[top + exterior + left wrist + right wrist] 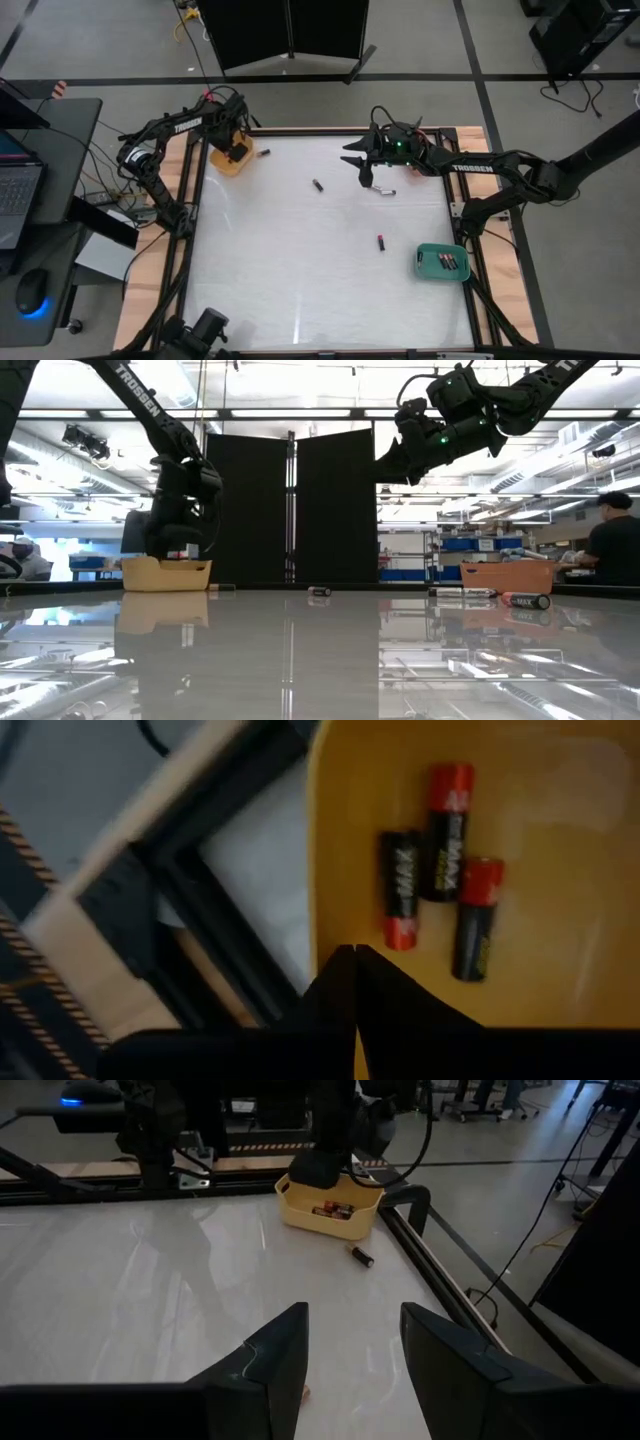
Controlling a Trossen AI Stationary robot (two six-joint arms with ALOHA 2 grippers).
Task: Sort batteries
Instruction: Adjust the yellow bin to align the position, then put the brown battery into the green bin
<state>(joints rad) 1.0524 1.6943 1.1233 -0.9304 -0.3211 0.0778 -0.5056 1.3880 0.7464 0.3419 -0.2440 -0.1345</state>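
Batteries [440, 870] lie three together in the orange tray [232, 160] at the table's [300, 280] far left corner, apparently sorted there. Left fingers [352, 982] hang over them, shut and empty. Right fingers [350, 1350], partly open and empty, hover above a loose cell [385, 191]; more remain scattered.

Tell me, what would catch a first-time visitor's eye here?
Probably the two dark arms over the white table: the left gripper, shut, hangs over a yellow-orange plastic tray at the far left corner that holds three small black-and-red cylindrical batteries. The right gripper hovers open above the far middle, with a few loose cells scattered on the table and a green tray at the near right.
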